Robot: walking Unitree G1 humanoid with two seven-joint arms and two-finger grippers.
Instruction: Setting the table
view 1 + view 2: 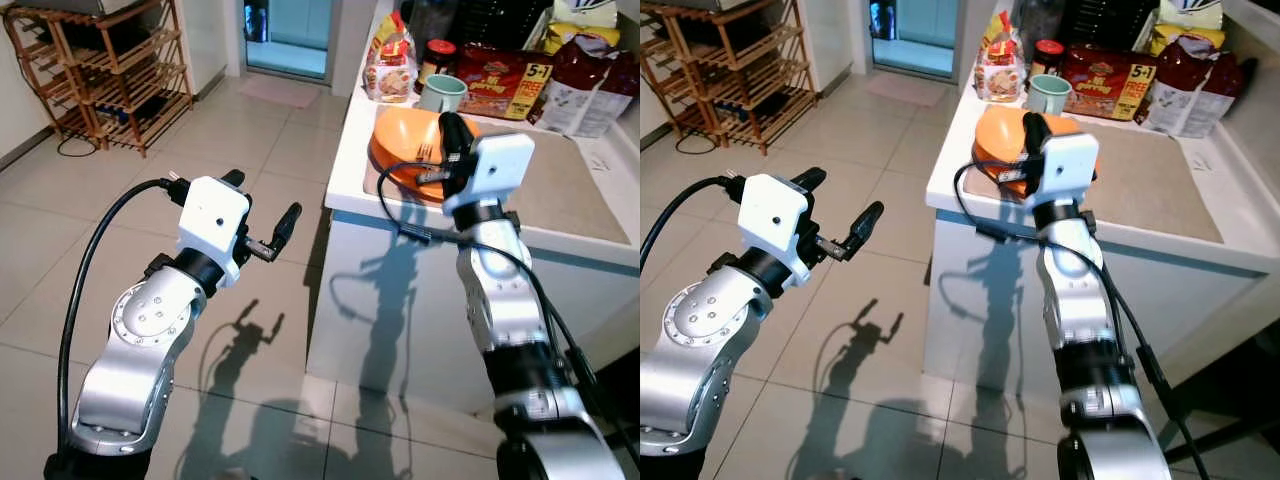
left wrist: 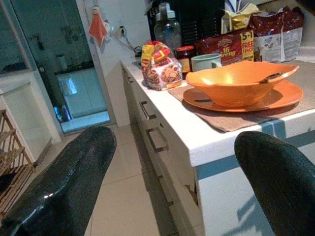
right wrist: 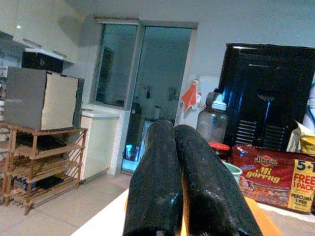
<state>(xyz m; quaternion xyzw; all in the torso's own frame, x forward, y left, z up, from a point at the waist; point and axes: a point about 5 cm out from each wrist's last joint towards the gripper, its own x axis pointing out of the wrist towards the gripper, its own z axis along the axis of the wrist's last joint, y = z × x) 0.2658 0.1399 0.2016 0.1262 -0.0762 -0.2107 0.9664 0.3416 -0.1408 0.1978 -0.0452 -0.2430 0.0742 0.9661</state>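
We are seeing the orange bowl [image 2: 241, 81] already sitting on its plate [image 2: 288, 96] on the counter mat, our right gripper [image 1: 1033, 128] pressed together above it, left gripper [image 1: 262, 213] spread apart, cutlery seemingly pending

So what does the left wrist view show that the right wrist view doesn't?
Left wrist view alone: the orange bowl sitting in an orange plate on a tan mat, a utensil in the bowl, the counter's drawer handles, and the left hand's open fingers. Right wrist view alone: the grey box on the wooden rack and the right hand's fingers pressed together. Both share the red noodle pack, the green mug and the bottle.
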